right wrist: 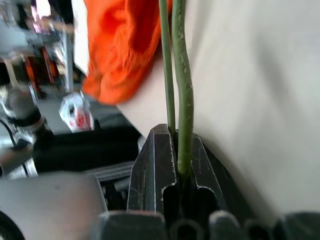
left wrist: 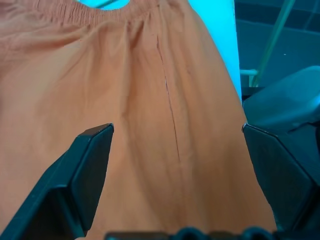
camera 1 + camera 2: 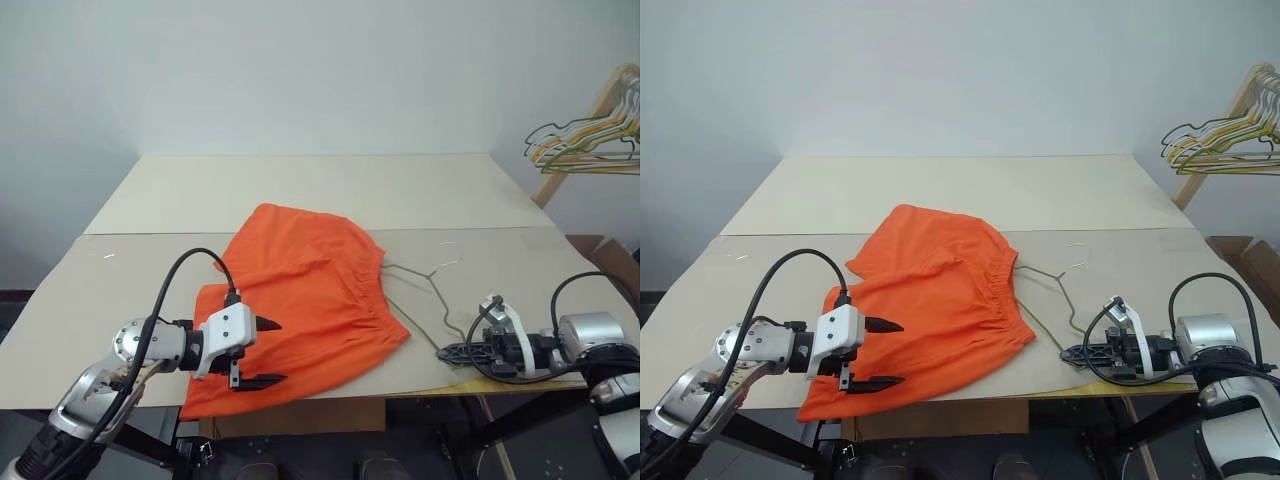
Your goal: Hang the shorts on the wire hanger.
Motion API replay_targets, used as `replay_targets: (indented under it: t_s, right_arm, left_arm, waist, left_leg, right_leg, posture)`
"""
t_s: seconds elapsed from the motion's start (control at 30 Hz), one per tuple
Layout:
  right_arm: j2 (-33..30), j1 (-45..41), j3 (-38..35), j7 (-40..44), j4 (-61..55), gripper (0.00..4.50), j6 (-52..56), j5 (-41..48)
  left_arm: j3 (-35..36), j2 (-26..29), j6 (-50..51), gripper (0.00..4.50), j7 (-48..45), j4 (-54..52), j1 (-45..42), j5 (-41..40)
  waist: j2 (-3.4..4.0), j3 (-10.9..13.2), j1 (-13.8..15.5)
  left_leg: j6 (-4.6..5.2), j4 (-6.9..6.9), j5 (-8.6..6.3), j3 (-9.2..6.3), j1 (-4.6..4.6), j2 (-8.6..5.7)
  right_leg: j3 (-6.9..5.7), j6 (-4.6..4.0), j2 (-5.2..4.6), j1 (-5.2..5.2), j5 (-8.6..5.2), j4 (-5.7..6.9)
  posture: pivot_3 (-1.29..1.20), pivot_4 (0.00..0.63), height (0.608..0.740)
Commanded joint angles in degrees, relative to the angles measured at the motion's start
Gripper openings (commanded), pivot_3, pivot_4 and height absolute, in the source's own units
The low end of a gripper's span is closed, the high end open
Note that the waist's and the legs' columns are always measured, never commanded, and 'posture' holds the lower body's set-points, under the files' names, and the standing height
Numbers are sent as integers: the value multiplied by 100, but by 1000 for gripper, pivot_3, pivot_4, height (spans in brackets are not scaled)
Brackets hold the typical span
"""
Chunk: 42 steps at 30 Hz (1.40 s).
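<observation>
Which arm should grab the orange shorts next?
Left. Its open tool hovers right over the bright orange fabric shorts, while the right tool is shut on the thin olive-grey wire hanger.

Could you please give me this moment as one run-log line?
left gripper: open over shorts | right gripper: shut on wire hanger | shorts: flat on table, unhung

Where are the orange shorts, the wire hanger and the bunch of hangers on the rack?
shorts (image 3: 300,290): left eye view, middle of the fabric.
wire hanger (image 3: 437,300): left eye view, its slanted wire side.
bunch of hangers (image 3: 590,145): left eye view, the hanging wires.
</observation>
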Motion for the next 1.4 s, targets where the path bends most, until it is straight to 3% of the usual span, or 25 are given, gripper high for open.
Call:
replay_targets:
  t_s: [0.03, 0.23, 0.47, 0.63, 0.9, 1.13, 1.3, 1.4]
  right_arm:
    - [-82, -565, 336, 364, 98, 0, -84, 266]
    - [-251, -1139, 1080, 364, 351, 0, 210, 753]
    - [-573, -947, 1766, 364, -133, 0, 486, 1253]
    - [-760, -767, 1833, 364, -463, 0, 651, 1492]
    - [92, -1230, 1399, 364, 997, 0, 443, 906]
    - [361, -1168, 1136, 364, 970, 0, 349, 897]
    - [738, -1351, 230, 190, 1749, 0, 251, 526]
    - [809, -1270, -343, -330, 1751, 0, 192, 368]
  left_arm:
    - [76, 39, -12, 4477, 60, -199, -26, 34]
    - [64, 72, -61, 4477, 119, -173, 25, 202]
    - [69, 30, -69, 4477, 266, -271, 173, 280]
    - [-7, -11, -120, 4477, 286, -183, 87, 389]
    - [-192, -170, -224, 4477, 235, 51, -193, 492]
    - [-201, -191, -278, 4477, 205, 64, -157, 580]
    - [-178, -244, -285, 4477, 280, 63, -122, 629]
    - [-160, -301, -279, 4477, 356, 44, -121, 636]
  waist:
    - [2, 1, -19]
    - [6, 4, 39]
    - [9, 6, 120]
    - [10, 6, 158]
    - [9, 6, 125]
    - [10, 5, 131]
    - [11, 5, 135]
    - [11, 5, 160]
  left_leg:
    - [0, 0, 0, 1, 2, 0]
    - [0, 0, 0, 1, -1, -1]
    - [0, 0, 0, 2, 0, 0]
    - [0, 0, 0, 1, -3, 0]
    - [0, 3, 0, 3, 1, 1]
    - [0, 4, 0, 1, -8, 0]
    - [0, 4, 0, 1, -4, 0]
    - [0, 5, 0, 1, -9, -2]
  right_leg:
    - [2, -1, 0, -1, 0, 3]
    - [2, -2, 0, -2, -1, 0]
    - [1, -3, -1, -5, -1, 6]
    - [-1, -4, -1, -7, -2, 5]
    - [0, -6, 3, -5, -1, 9]
    - [-2, -5, 0, -9, -1, 10]
    - [-3, -5, 2, -8, -1, 15]
    - [-3, -5, 0, -10, -1, 14]
  posture:
    - [63, 0, 740]
    - [80, 0, 740]
    - [84, 0, 740]
    - [59, 0, 740]
    - [43, 0, 740]
    - [53, 0, 740]
    - [62, 0, 740]
    - [56, 0, 740]
